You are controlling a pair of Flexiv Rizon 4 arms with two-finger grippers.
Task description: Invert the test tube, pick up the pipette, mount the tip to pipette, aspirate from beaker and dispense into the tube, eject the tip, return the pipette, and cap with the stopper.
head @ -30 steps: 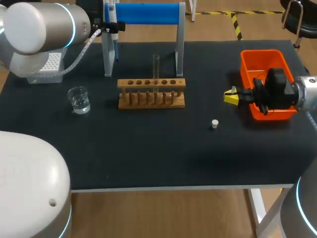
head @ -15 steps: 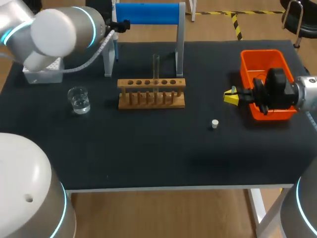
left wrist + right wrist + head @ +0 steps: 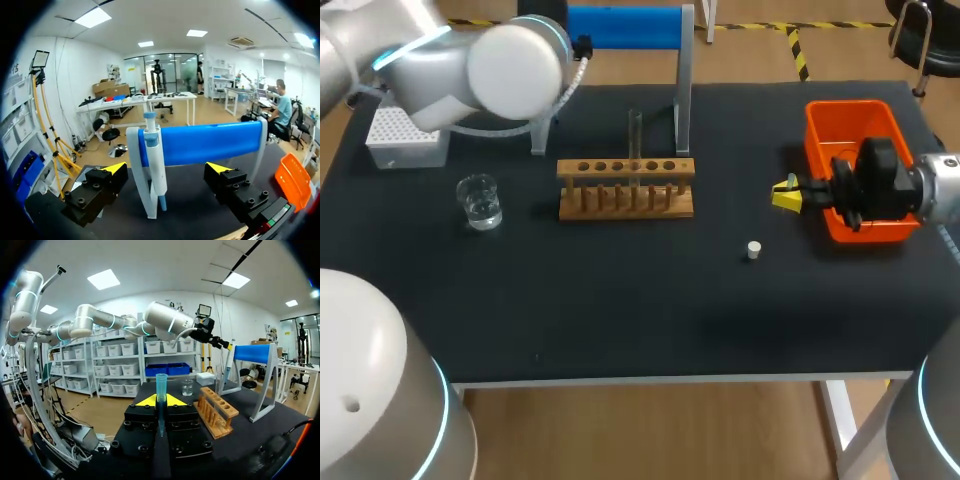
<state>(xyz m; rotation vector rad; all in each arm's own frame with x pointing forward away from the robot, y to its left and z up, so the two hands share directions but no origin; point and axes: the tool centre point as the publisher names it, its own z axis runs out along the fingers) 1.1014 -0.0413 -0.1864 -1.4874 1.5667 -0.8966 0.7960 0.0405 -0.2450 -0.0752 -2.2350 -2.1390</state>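
Pipette hangs on blue stand at far left, left gripper spread wide facing it; right gripper clamps blue tip.

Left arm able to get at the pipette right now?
Probably yes. The left gripper is open and faces the pipette hanging on the stand, nearer one finger; nothing shows between them.

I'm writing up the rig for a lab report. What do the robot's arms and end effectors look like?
The left arm and right arm are rounded silver-grey shells with glowing cyan joint rings; the left carries a pale ribbed cable. The left end effector and right end effector are black bolted blocks with triangular yellow tips.
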